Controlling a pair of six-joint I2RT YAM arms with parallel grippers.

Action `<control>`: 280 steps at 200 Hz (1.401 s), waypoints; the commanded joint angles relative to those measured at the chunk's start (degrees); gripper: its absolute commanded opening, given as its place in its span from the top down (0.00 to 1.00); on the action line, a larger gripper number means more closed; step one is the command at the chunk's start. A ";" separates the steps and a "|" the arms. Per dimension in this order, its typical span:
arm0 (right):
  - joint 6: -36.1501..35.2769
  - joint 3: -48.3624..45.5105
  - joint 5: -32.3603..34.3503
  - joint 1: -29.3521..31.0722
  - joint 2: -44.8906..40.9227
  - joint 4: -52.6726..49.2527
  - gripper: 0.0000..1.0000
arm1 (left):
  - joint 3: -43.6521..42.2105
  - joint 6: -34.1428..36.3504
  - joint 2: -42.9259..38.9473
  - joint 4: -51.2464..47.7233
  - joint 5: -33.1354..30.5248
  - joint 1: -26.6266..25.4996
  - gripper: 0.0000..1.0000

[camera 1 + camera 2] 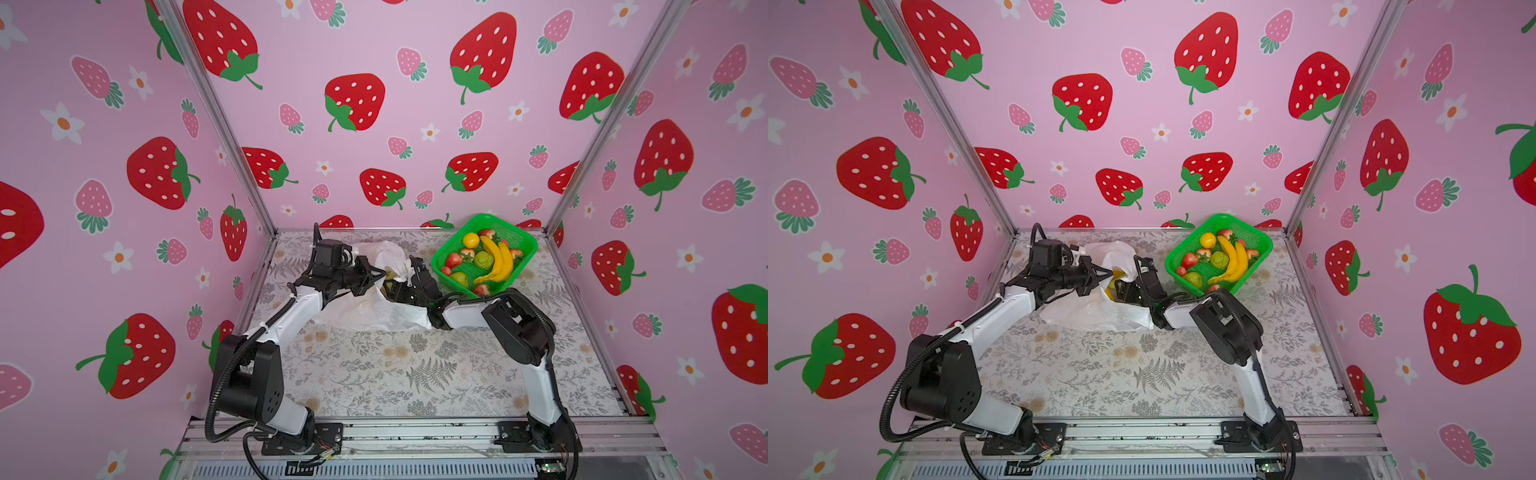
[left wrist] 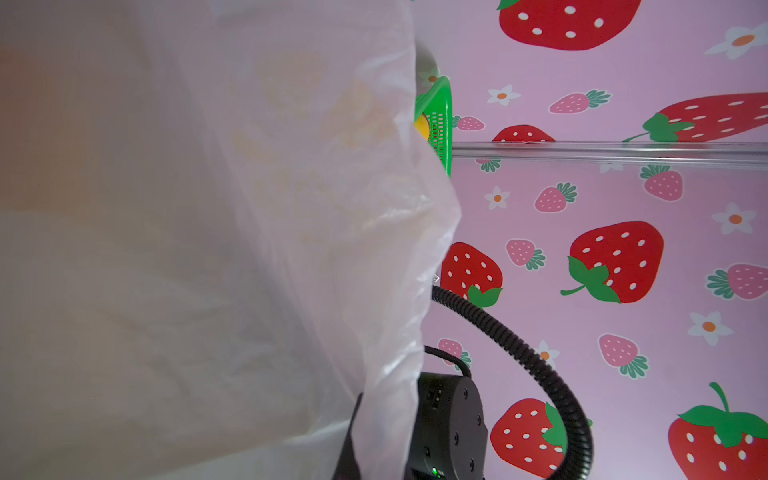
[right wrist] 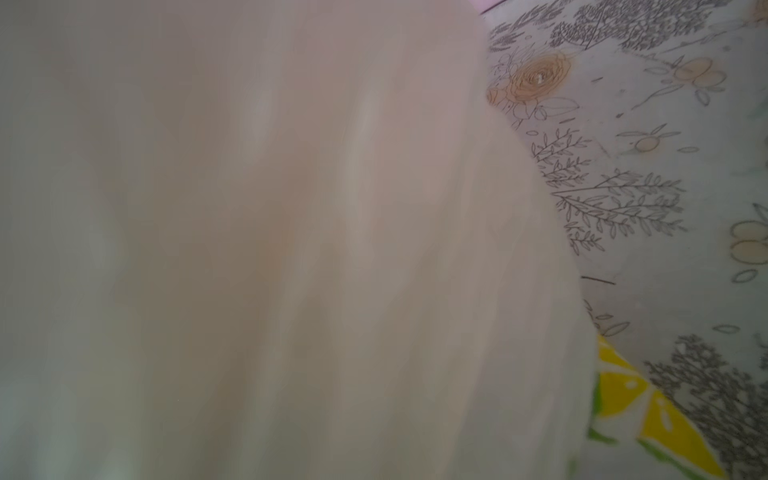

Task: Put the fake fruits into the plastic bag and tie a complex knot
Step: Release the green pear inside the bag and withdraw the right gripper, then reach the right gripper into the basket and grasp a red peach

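- My left gripper [image 1: 376,275] is closed tight at the plastic bag's [image 1: 374,316] mouth; in both top views it appears pinched on the bag's rim, holding the opening up, though the contact itself is too small to confirm.
- My right gripper [image 1: 395,286] is pushed into the bag's mouth from the 3 o'clock side. The film hides its jaws; they are well open and still opening, but I cannot tell whether they hold anything.
- Both wrist views are more than half filled by white film, so they add nothing on either grip.
- The bag lies on the table [image 1: 374,374] at about 12 o'clock from my bases, between the two grippers, its body slumped toward 6 o'clock.
- A patch of yellow [image 1: 1117,275] shows in the bag's mouth in a top view. I judge it to be a fruit already inside, but its kind is unclear.
- The green basket [image 1: 523,245], at about 2 to 3 o'clock from the bag, holds most of the fake fruits: a lemon [image 1: 471,240], bananas [image 1: 498,262], green pieces [image 1: 484,260] and strawberries [image 1: 454,260].
- Assessment: loading is at an early stage, with most of the fruit left to move.
- No knot is visible; tying has not begun.
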 commanded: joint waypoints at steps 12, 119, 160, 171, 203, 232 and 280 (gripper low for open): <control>-0.23 0.17 -3.50 0.31 -1.94 2.37 0.16 | 0.58 0.05 -0.96 0.33 1.63 -0.14 1.00; -12.30 -17.17 -18.13 -7.62 -22.69 -2.63 0.12 | 0.61 0.11 -0.96 0.30 1.79 1.96 0.99; -22.82 -20.53 -27.26 -14.21 -33.30 -14.54 0.14 | 0.21 0.08 -0.86 0.34 1.20 2.80 0.99; -25.13 -21.17 -27.09 -16.45 -36.35 -17.01 0.14 | 0.18 0.08 -0.67 0.30 1.11 2.91 0.99; -23.76 -20.64 -17.79 -25.35 -39.62 -20.30 0.09 | 0.14 -0.04 -0.42 0.38 1.27 3.06 0.99; -17.84 -13.69 -16.32 -31.76 -29.97 -20.87 0.09 | 0.23 0.17 -0.59 0.19 0.99 3.13 0.99; -14.74 0.41 -16.90 -32.65 -12.35 -22.77 0.10 | 0.38 0.34 -0.74 0.00 0.93 3.26 0.99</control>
